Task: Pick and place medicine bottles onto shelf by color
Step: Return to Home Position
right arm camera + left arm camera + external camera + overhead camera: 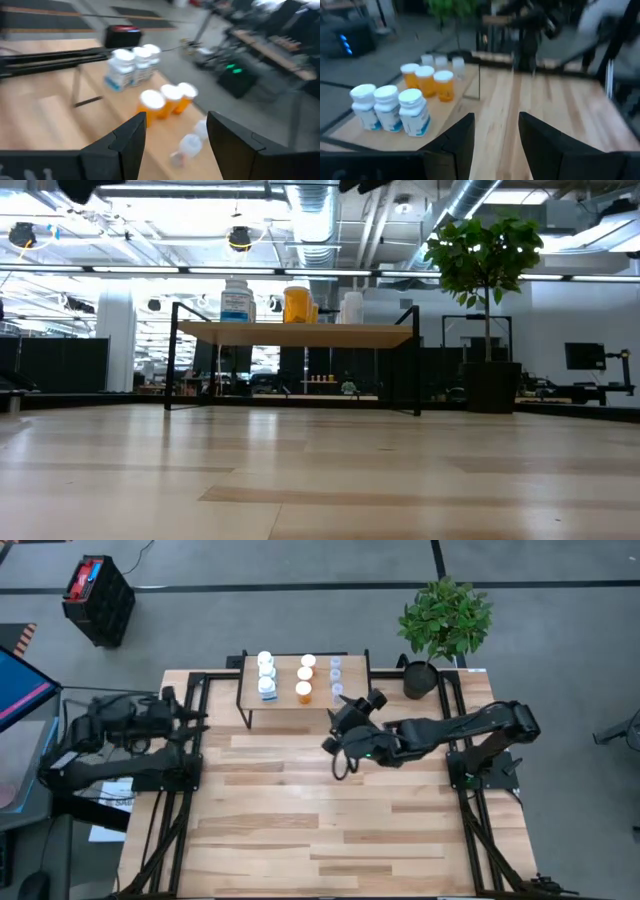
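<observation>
The shelf (300, 700) stands at the table's far edge on thin black legs. On its board stand three white bottles (266, 675) at the left, three orange bottles (305, 677) in the middle and three clear bottles (336, 677) at the right. All three groups show in the left wrist view: white (390, 107), orange (427, 81), clear (441, 61). My right gripper (345, 712) hovers open and empty just near of the shelf's right end, by the clear bottles (192, 140). My left gripper (195, 718) waits open and empty at the table's left edge.
A potted plant (443, 625) stands at the table's far right corner, close to the shelf's right end. A black frame (190, 740) runs along the table's sides. The wooden tabletop (320, 820) lies near of the shelf. A black crate (98, 600) sits on the floor.
</observation>
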Controlling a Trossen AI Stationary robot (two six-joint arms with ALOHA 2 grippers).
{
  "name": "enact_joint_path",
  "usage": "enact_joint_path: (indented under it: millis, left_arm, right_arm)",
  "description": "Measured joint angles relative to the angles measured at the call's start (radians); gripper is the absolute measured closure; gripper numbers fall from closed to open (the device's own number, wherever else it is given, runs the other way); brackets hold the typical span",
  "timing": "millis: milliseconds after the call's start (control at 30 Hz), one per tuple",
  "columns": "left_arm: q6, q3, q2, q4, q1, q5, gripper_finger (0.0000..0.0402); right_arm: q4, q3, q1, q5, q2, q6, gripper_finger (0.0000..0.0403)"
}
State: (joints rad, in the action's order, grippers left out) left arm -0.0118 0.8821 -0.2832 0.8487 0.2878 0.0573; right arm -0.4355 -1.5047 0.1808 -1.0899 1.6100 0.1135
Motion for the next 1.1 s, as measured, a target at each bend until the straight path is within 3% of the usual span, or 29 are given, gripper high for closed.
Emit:
enact_joint_path:
  millis: [200,300,400,600,833,1100]
  left_arm:
    - [-0.103,-0.201,0.285,-0.129,0.0,-0.011,0.026]
    - [-0.122,-0.248,0.265,-0.137,0.0,-0.017,0.026]
    - [-0.07,-0.307,0.217,-0.288,0.0,0.024,0.026]
    - [-0.03,-0.473,0.217,-0.545,0.0,0.052,0.026]
    - [-0.032,-0.674,0.24,-0.733,-0.001,0.086,0.026]
    - [-0.054,-0.834,0.28,-0.936,-0.001,0.069,0.026]
  right_arm:
    - [-0.122,0.0,0.031,0.181,-0.076,0.099,0.0173]
    - [-0.152,0.0,0.052,0.235,-0.103,0.099,0.0173]
    - [-0.179,0.001,0.073,0.287,-0.12,0.098,0.0173]
    - [-0.233,-0.001,0.117,0.311,-0.142,0.115,0.0173]
    - [-0.3,0.003,0.149,0.322,-0.163,0.148,0.0173]
    - [-0.295,0.004,0.101,0.554,-0.102,0.137,0.0173]
